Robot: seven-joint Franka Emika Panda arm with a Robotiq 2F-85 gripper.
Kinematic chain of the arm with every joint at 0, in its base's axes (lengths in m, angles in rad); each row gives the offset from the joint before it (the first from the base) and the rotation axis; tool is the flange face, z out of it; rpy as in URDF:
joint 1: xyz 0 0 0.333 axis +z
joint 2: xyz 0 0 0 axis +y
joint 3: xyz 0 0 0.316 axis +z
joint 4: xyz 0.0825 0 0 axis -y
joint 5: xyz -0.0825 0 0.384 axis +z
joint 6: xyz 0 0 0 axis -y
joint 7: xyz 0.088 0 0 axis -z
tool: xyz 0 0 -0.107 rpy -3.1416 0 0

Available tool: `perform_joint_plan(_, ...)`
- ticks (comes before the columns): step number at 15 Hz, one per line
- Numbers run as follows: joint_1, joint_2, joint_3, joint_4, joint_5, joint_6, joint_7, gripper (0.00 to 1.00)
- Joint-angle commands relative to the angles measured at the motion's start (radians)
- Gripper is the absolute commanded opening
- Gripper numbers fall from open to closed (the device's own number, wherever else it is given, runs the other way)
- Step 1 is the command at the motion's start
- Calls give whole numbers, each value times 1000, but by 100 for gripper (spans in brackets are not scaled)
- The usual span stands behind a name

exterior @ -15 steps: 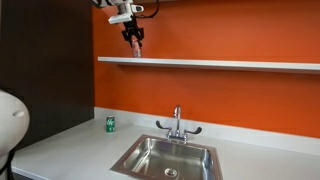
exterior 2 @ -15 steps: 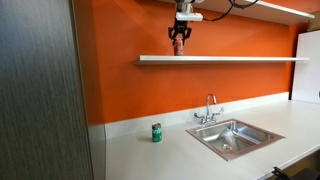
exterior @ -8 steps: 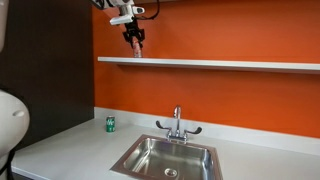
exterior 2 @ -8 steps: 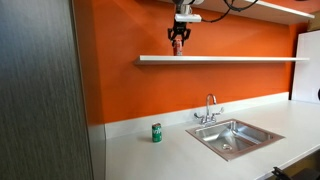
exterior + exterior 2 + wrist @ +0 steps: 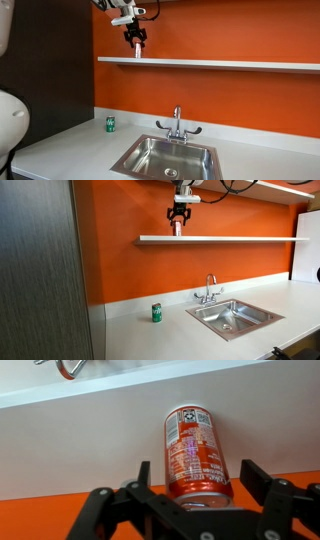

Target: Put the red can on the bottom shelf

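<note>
In an exterior view the end effector (image 5: 135, 41) hangs over the bottom shelf (image 5: 220, 63), with the red can (image 5: 137, 53) upright on the shelf. In an exterior view a green can (image 5: 156, 312) stands on the worktop (image 5: 130, 335). Wrist view: fingers (image 5: 145, 478) spread, clear of the can on both sides

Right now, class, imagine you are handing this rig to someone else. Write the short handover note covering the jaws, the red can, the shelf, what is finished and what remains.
Gripper: jaws open, one on each side of the red can. The wrist view shows a gap on both sides, so nothing is gripped.
Red can: upright on the bottom shelf, directly under the gripper.
Done: the can is on the shelf and released.
Left: probably just lift straight up without clipping the can, then back away.
The green can on the counter is not part of the job.
</note>
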Motion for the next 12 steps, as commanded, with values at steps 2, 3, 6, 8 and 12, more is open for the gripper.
perform_joint_plan(2,-1,40,-10,69,6,-45,27,100)
perform_joint_plan(3,-1,38,-12,65,6,-41,27,100)
perform_joint_plan(6,0,20,-16,43,7,-35,26,100)
perform_joint_plan(8,-2,1,-15,18,15,-27,20,100)
perform_joint_plan(12,-4,-18,-15,-9,22,-26,19,100)
